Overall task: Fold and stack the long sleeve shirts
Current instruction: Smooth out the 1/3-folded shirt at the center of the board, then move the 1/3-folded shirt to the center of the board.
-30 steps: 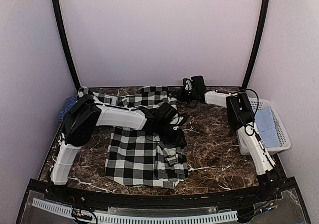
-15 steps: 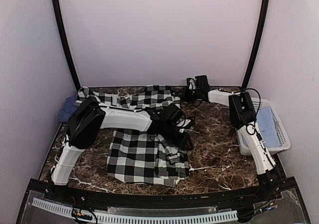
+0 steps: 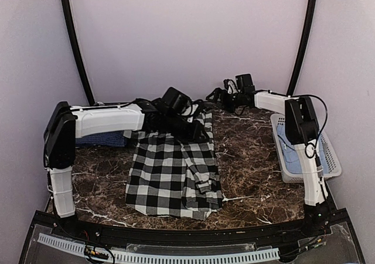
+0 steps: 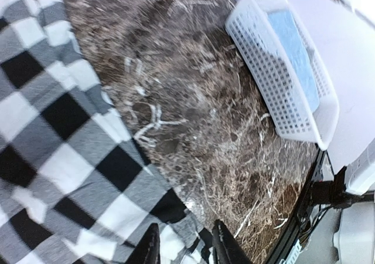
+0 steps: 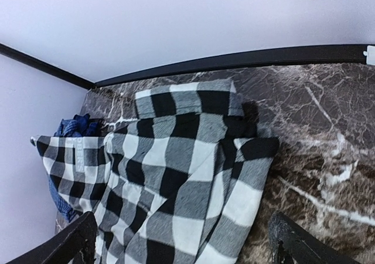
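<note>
Black-and-white checked shirt (image 3: 173, 173) lies on the table (image 3: 252, 176), left arm (image 3: 108, 118) stretched across its far end, right arm (image 3: 302, 120) reaching the back edge. Left wrist: left gripper (image 4: 183, 249), jaws part open and empty above its cloth. Right wrist: right gripper (image 5: 184, 246), jaws released wide; dark blue shirt (image 5: 71, 126) beyond.

Top cam overhead, L wrist close above checked shirt (image 4: 58, 129), R wrist low, same shirt

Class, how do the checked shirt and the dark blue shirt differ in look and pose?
The checked shirt has large black-and-white squares; the blue shirt looks plain dark blue. The checked shirt lies spread mid-table; the blue shirt is bunched at the left edge, partly behind the left arm. Both are cloth on the marble table.
</note>
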`<action>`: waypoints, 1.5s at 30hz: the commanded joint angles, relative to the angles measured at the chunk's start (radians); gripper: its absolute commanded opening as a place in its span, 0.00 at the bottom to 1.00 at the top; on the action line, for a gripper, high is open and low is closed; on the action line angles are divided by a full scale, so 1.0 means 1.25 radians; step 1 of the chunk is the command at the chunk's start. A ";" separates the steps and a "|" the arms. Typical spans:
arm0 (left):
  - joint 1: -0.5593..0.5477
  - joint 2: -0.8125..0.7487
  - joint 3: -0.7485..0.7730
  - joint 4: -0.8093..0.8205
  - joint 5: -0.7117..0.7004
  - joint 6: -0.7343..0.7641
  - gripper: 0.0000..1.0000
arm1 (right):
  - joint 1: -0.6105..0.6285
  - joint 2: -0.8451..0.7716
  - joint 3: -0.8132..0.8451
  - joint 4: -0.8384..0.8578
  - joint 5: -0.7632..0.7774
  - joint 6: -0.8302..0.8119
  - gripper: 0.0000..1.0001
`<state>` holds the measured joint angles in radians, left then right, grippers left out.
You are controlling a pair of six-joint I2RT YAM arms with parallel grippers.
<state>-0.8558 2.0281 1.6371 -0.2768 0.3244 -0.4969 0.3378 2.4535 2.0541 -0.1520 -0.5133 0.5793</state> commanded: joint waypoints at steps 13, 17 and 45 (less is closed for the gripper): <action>0.222 -0.294 -0.432 0.010 -0.124 -0.073 0.29 | 0.179 -0.194 -0.378 0.315 -0.088 0.140 0.99; 0.222 -0.294 -0.504 0.022 -0.130 -0.076 0.29 | 0.188 -0.147 -0.381 0.350 -0.074 0.158 0.99; 0.048 -0.185 -0.503 0.051 -0.101 -0.175 0.29 | 0.063 -0.251 -0.717 0.368 0.057 0.110 0.99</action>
<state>-0.7864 1.7885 0.9867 -0.1467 0.1917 -0.6960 0.4351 2.1475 1.2064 0.4335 -0.5182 0.7559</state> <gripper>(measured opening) 0.289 0.986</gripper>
